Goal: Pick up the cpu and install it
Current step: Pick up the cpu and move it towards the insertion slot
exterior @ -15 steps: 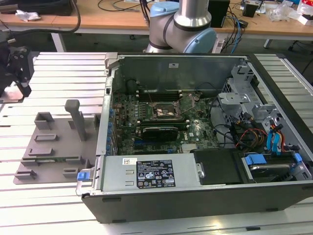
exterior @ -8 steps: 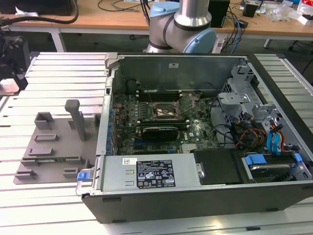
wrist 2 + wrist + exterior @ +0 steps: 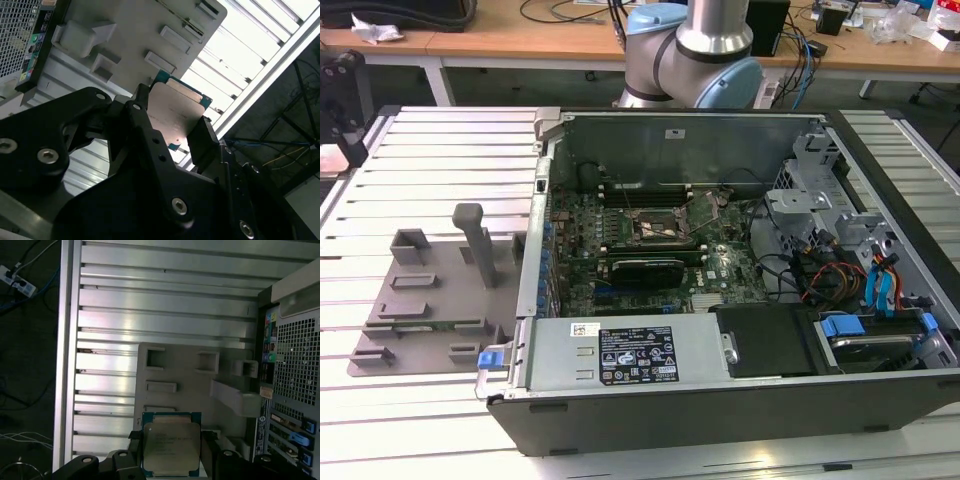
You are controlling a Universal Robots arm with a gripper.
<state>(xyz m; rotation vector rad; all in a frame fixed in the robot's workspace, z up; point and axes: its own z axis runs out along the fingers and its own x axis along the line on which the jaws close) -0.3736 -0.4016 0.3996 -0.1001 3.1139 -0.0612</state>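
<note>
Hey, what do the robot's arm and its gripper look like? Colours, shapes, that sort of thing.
The arm is built of round silver-grey metal tubes with light blue caps at its joints. The gripper is matte black, made of flat angular links joined by round silver screws, and it ends in two blocky black fingers.

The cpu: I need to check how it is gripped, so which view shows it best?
The first wrist view: the cpu faces that camera, its metal top plain to see, held by the gripper. The second wrist view shows it at a slant, partly behind the gripper. The exterior view shows the computer case.
</note>
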